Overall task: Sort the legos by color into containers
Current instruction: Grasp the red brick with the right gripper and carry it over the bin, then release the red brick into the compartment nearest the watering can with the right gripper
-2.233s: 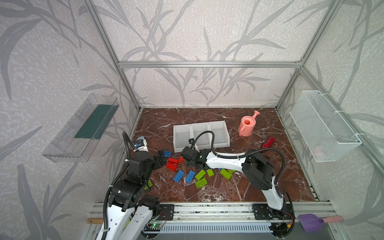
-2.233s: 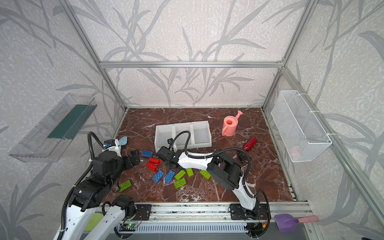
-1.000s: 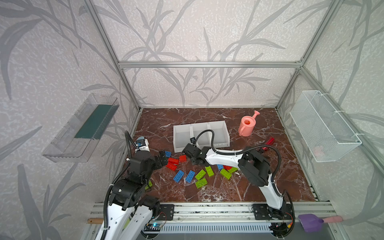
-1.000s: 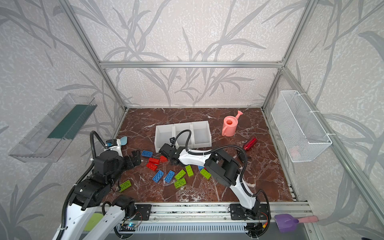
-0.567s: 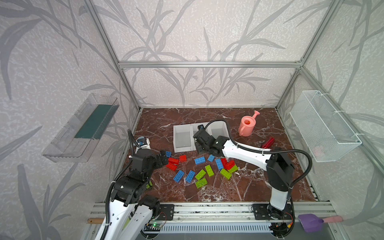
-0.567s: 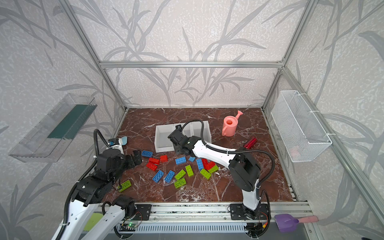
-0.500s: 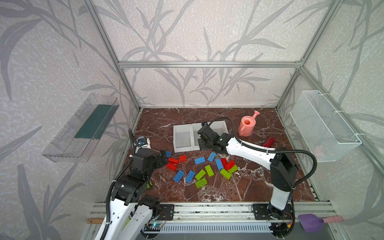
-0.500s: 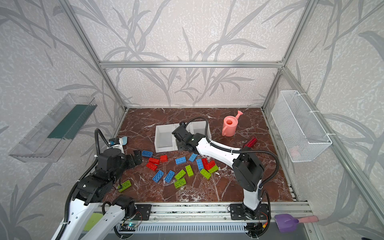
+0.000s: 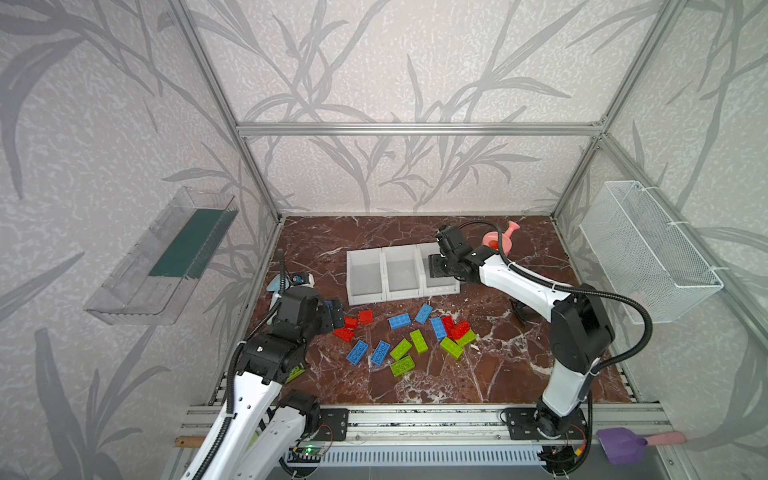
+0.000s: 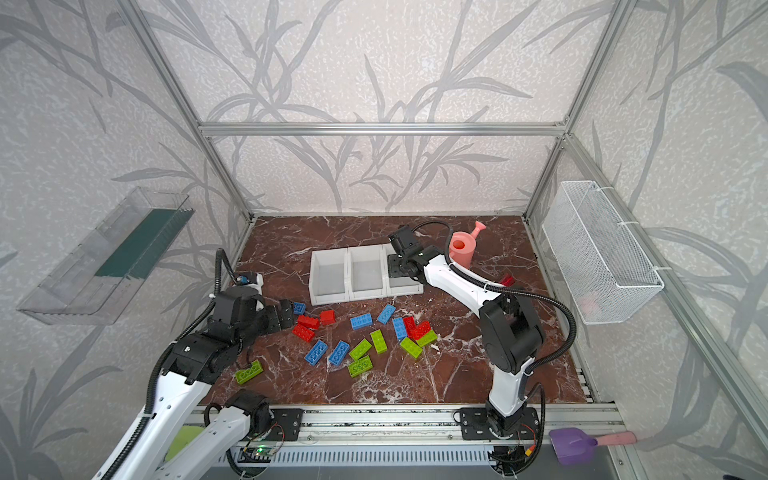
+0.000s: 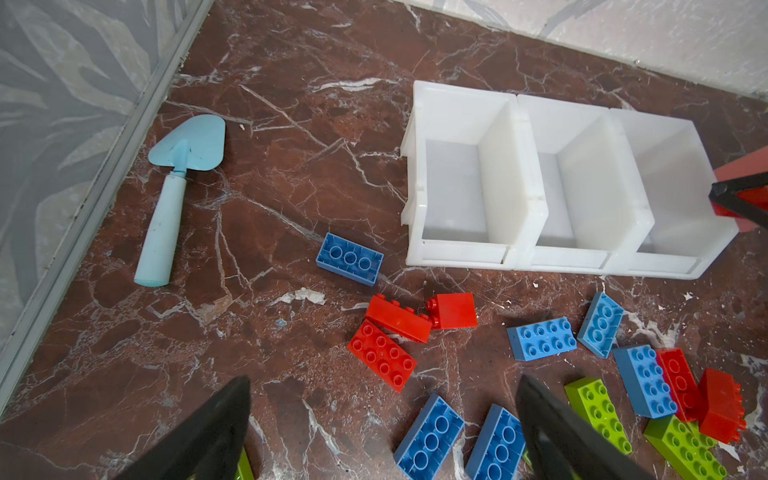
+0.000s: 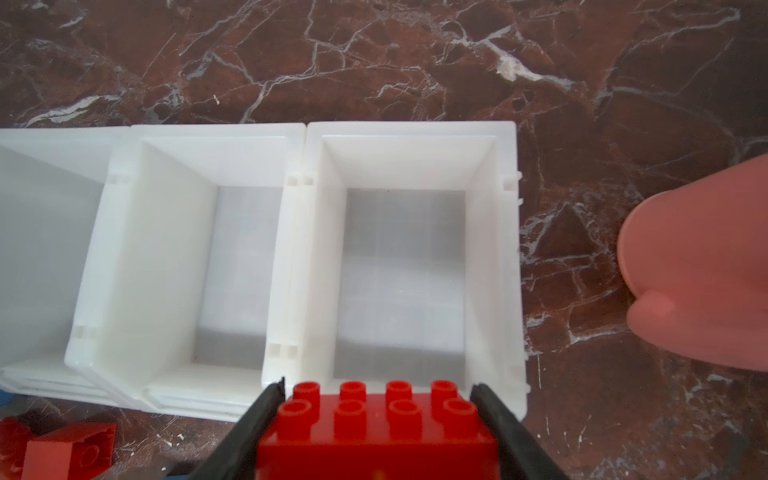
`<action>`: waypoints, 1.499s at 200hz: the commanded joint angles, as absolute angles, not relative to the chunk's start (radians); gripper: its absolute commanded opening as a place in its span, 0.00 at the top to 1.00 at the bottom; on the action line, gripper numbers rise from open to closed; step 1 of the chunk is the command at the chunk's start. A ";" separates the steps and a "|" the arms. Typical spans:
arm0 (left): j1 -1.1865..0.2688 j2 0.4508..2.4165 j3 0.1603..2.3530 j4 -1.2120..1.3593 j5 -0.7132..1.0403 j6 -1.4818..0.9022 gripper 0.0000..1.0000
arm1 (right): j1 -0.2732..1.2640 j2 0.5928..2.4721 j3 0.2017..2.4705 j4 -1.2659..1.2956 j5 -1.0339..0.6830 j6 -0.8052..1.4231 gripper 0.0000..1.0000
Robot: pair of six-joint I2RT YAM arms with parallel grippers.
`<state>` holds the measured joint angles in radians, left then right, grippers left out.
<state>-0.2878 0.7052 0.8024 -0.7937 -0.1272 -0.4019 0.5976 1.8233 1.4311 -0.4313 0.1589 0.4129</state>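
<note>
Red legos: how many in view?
6. Three red legos by the leftmost bin; two in the mixed pile; one in the right end effector over the rightmost bin. More may be hidden.

Pale wallpaper (image 9: 395, 62) with a grey leaf pattern covers the three walls. An aluminium frame (image 9: 415, 129) edges the enclosure. The floor (image 9: 436, 386) is red-brown marble with white veins. In both top views, a clear plastic wall tray (image 9: 137, 266) hangs at left and a white wire mesh basket (image 9: 648, 257) at right.
</note>
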 commanded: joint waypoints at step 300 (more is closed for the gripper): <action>-0.324 1.180 0.891 -0.809 0.089 -0.433 0.10 | 0.598 1.144 0.669 0.065 -0.098 0.451 0.13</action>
